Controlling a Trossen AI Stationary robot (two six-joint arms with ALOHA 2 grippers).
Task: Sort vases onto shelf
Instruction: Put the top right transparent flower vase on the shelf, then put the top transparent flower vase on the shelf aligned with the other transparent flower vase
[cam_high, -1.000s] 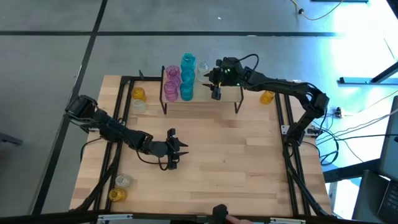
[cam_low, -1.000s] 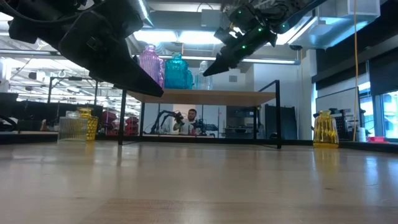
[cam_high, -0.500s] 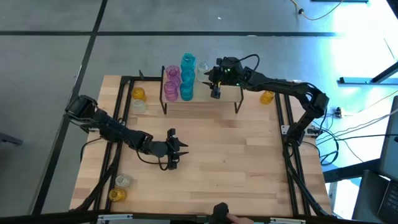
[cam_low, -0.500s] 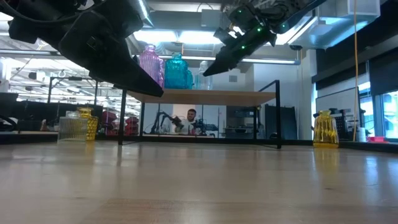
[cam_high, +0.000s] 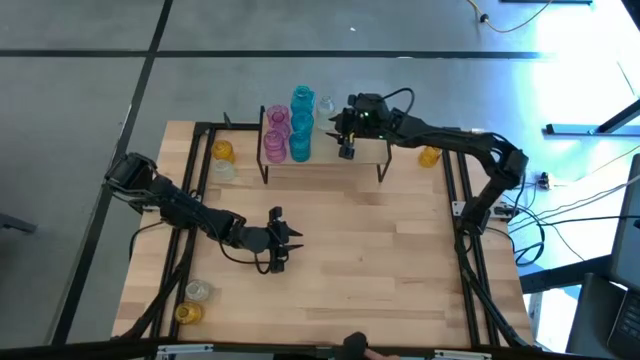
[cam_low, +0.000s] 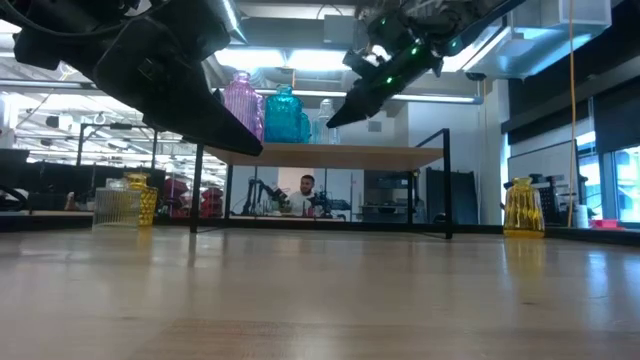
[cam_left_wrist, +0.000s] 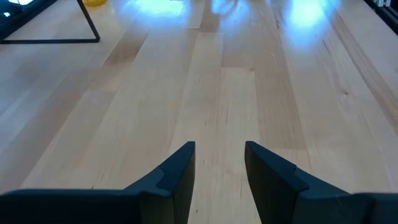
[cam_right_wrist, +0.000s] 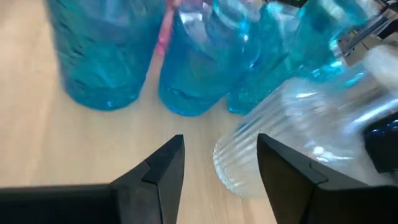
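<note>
Vase (clear) just beyond right end effector

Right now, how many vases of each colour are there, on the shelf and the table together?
Pink vases: 3, all on the shelf
Teal vases: 3, on the shelf, packed close, so hard to split
Yellow vases: 3, all down on the table
Clear vases: 3, one of them on the shelf
Total: 12

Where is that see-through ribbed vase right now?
The clear vase stands on the shelf, just right of the blue vases at its far edge in the high view. The right pincer hangs open beside it, empty.
</note>
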